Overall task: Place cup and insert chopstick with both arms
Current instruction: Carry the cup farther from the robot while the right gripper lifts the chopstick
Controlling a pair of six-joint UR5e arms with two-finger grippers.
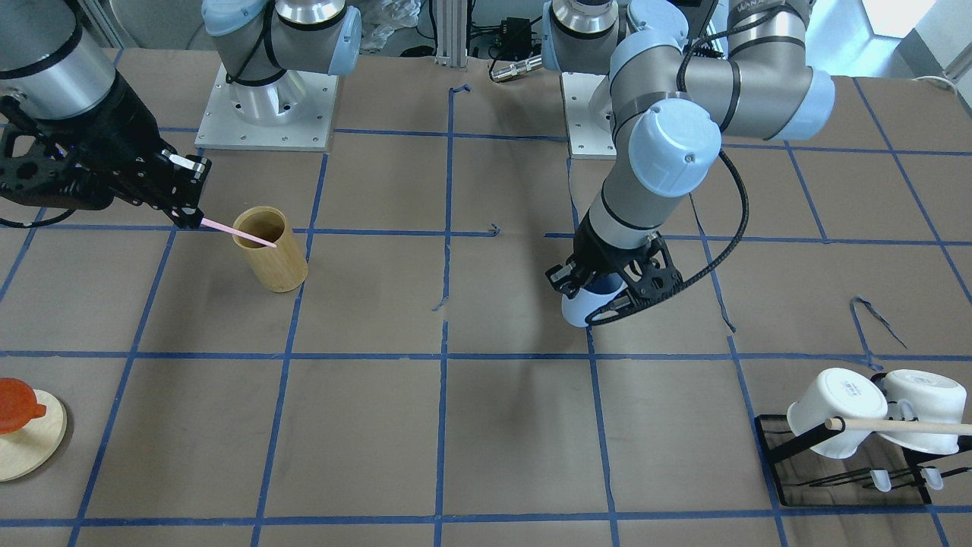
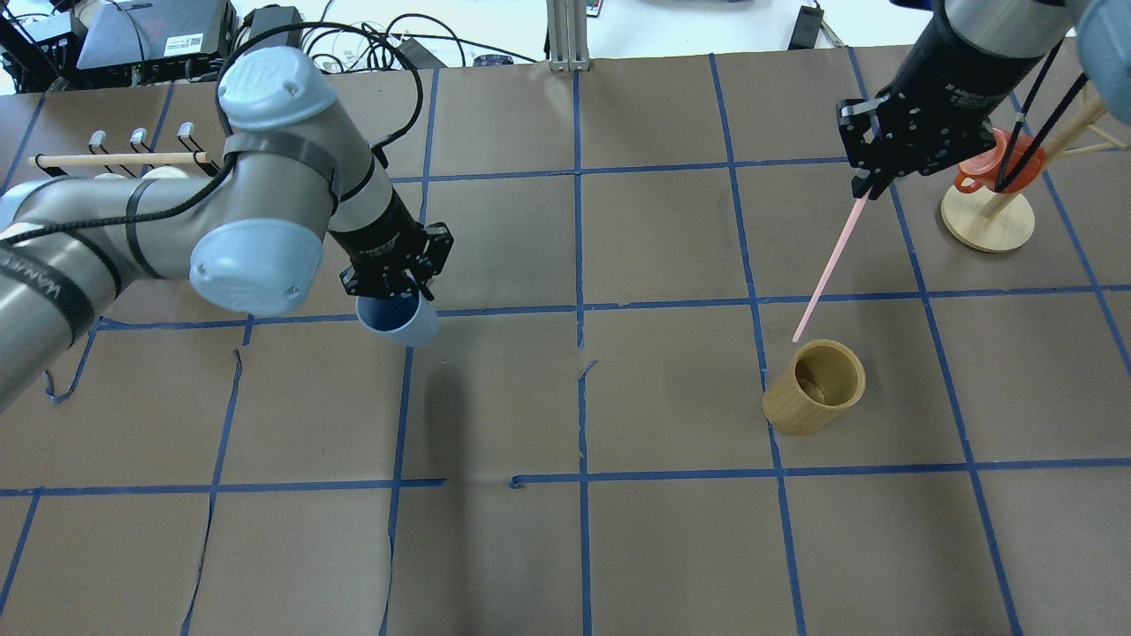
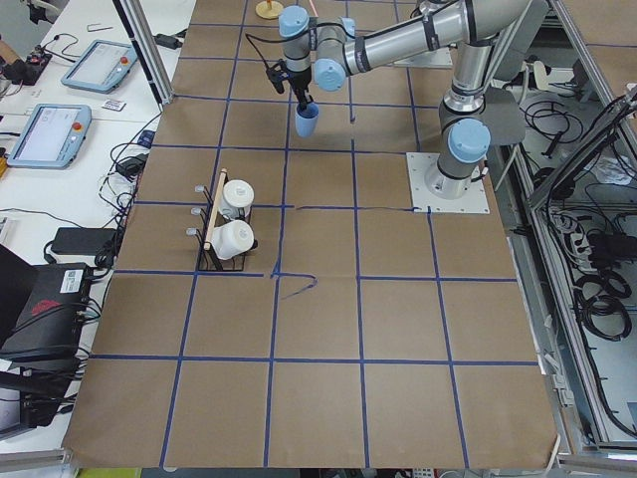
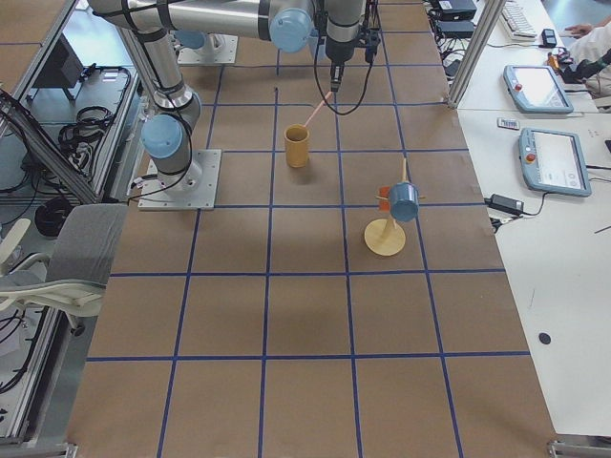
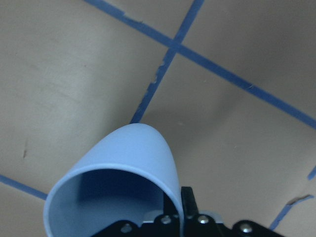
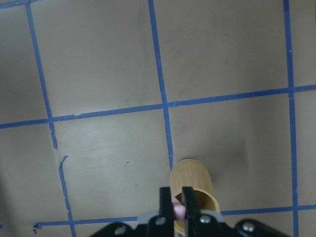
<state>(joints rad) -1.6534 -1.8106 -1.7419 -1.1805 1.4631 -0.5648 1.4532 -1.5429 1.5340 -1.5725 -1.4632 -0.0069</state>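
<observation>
Cup point(image 2: 398, 322): blue, pinched at the rim by my left jaws, one finger inside the wall and one outside. It hangs tilted above the bench point(image 2: 565, 548), over a tape crossing on my left half. It is not yet set down.

Chopstick point(image 2: 826, 269): pink, clamped at its top end in my right jaws, which are closed on it. It slants down toward the holder point(image 2: 813, 387), a bamboo tube standing upright on my right half. The tip sits near the holder's rim. The views disagree on whether it is over the mouth or just beside it, but it does not look inserted.

Handling, judged:
- The cup looks like thin, smooth plastic, so it should be light. A rim pinch lets it swing or slip, so I should lower it slowly and level its base before letting go. Squeezing harder could flex the wall.
- The chopstick looks stiff, slim and slick. Held at the far end, any small wrist error grows at the tip. A grip nearer the middle would steady it, but the top grip leaves length to drop in.
- The holder is probably light. A tip catching the rim could topple it, so I should centre over the mouth first, then descend.
</observation>
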